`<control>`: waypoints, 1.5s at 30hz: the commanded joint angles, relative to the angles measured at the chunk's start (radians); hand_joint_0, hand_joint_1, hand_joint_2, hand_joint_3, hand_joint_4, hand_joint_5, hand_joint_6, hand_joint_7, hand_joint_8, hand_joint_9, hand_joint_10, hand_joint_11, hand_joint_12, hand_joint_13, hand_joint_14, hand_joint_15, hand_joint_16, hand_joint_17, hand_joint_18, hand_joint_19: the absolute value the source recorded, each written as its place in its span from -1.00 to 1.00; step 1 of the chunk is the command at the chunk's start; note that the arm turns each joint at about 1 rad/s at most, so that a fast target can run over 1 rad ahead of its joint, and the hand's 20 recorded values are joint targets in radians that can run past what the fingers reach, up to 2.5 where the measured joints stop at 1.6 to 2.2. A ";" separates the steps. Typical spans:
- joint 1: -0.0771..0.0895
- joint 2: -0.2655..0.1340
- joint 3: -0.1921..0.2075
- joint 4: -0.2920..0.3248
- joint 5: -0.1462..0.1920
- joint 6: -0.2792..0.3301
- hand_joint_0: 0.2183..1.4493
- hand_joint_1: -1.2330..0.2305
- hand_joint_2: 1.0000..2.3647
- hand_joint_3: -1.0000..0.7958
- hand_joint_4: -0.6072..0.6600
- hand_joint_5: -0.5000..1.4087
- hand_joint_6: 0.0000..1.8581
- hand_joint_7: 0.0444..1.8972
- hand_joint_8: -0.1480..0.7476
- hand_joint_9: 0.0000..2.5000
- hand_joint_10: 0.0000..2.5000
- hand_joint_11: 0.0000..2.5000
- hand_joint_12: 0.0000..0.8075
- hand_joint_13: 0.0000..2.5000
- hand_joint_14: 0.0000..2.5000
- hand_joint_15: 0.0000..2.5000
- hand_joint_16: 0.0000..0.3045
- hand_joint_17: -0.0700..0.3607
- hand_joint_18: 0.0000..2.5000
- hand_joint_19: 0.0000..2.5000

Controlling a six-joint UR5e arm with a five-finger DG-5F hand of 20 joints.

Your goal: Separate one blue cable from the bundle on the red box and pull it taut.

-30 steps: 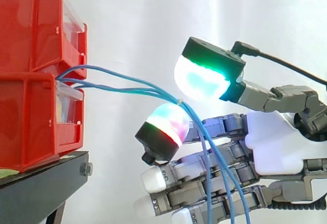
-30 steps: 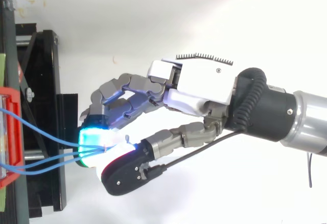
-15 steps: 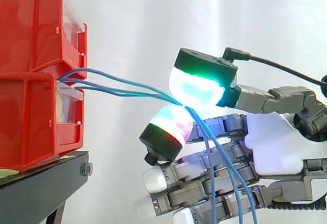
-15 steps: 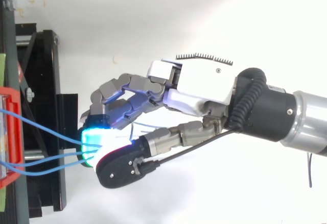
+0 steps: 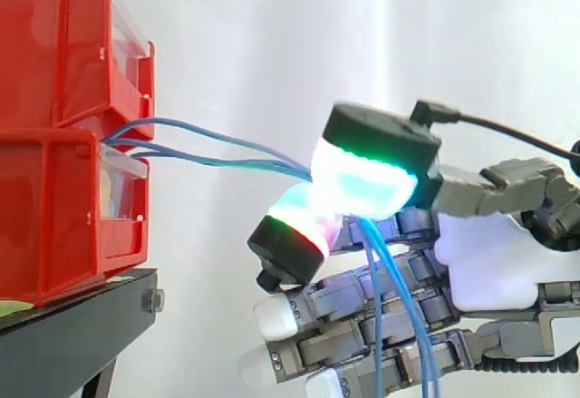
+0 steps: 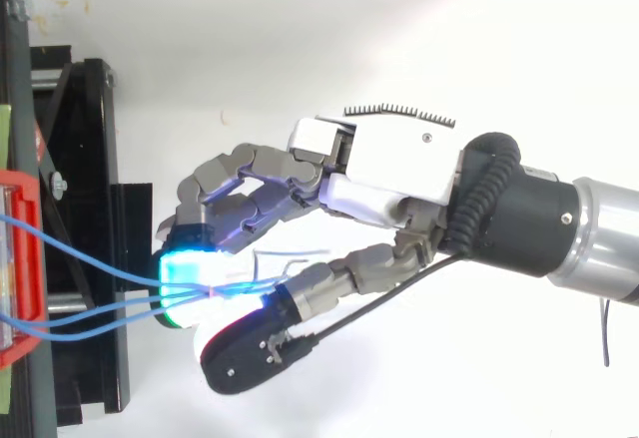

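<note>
**Cables pinched, but none singled out and none taut**

The blue cables [image 5: 213, 149] run out past the fingertips to the stacked red bins [image 5: 63, 144], where they leave from the seam between the upper and lower bin. From there they converge to one spot between two glowing pads [image 5: 362, 176]. Those fingers [image 5: 299, 226] are closed in a pinch on the cables. Below the pinch, the loose ends hang down in front of the lower, straighter fingers, close to the palm of the hand [image 5: 489, 262].

From above, several strands [image 6: 100, 298] enter the pinch side by side, so the grip seems to take the whole bundle rather than one cable. How many are actually clamped cannot be made out.

Between bins and fingertips the strands bow gently, and the lower ones curve near the bin, so there is slack.

The grasp looks made. Isolating a single cable and drawing it tight away from the bins looks left to do.

Beyond the fingertips, the bins sit on a black stand [image 5: 82, 321] before a white curtain [image 5: 272, 35].
</note>
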 commanded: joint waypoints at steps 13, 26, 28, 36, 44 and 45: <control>0.000 0.001 0.001 0.000 0.000 0.000 -0.60 -0.17 -1.00 -0.44 0.12 -0.62 -0.08 0.12 0.07 -0.35 -0.99 -0.66 -0.15 -0.56 -0.99 -0.81 -0.68 -0.17 -0.52 -0.69; 0.000 0.012 0.004 -0.003 0.001 0.001 -0.32 -0.56 -0.98 -0.15 -0.17 -0.64 -0.06 0.15 -0.05 -0.39 -0.99 -0.64 -0.26 -0.56 -0.99 -0.81 -0.74 -0.26 -0.51 -0.72; 0.000 0.014 0.004 -0.006 0.003 0.001 -0.30 -0.59 -0.98 -0.16 -0.21 -0.64 -0.05 0.17 -0.05 -0.40 -0.99 -0.65 -0.26 -0.56 -0.99 -0.81 -0.74 -0.26 -0.52 -0.73; 0.000 0.014 0.004 -0.008 0.001 0.001 -0.20 -0.67 -1.00 -0.43 -0.19 -0.67 -0.05 0.05 -0.13 -0.47 -0.99 -0.67 -0.29 -0.61 -0.99 -0.82 -0.74 -0.26 -0.56 -0.75; -0.001 0.014 0.004 -0.011 0.001 0.001 -0.62 -0.43 -1.00 -0.44 -0.04 -0.65 -0.07 0.02 -0.02 -0.45 -0.99 -0.67 -0.18 -0.60 -1.00 -0.81 -0.69 -0.18 -0.54 -0.71; 0.000 0.014 0.004 -0.014 0.001 0.001 -0.64 -0.39 -1.00 -0.44 -0.04 -0.65 -0.07 0.01 0.01 -0.44 -0.99 -0.68 -0.16 -0.60 -0.99 -0.81 -0.68 -0.17 -0.54 -0.72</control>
